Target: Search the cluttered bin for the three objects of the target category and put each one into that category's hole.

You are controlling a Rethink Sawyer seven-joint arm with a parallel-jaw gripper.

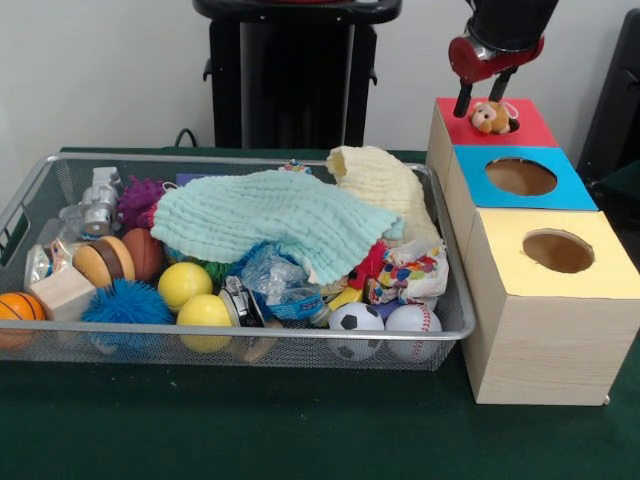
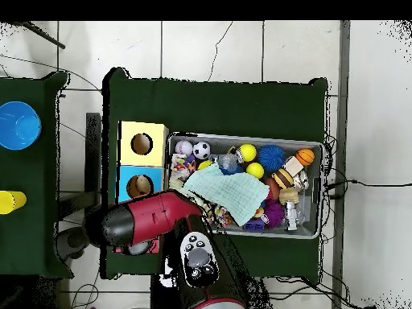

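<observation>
A small brown plush bear (image 1: pixel 490 117) lies at the hole of the red-topped box (image 1: pixel 530 128), partly sunk into it. My gripper (image 1: pixel 480 106) hangs just above it, open, the left finger clear of the bear and the right fingertip close to its head. The wire bin (image 1: pixel 300 334) holds a mint cloth (image 1: pixel 265 220), a cream cloth (image 1: pixel 380 180), balls and other toys. In the overhead view my red arm (image 2: pixel 149 219) covers the red box and hides the gripper and the bear; the bin (image 2: pixel 315 235) lies to the right of it.
The blue-topped box (image 1: pixel 520 177) and the yellow-topped box (image 1: pixel 555 252) stand in a row in front of the red one, each with a round hole. In the bin are yellow balls (image 1: pixel 184 284), a soccer ball (image 1: pixel 356 322), a baseball (image 1: pixel 412 320) and a blue spiky ball (image 1: pixel 126 303).
</observation>
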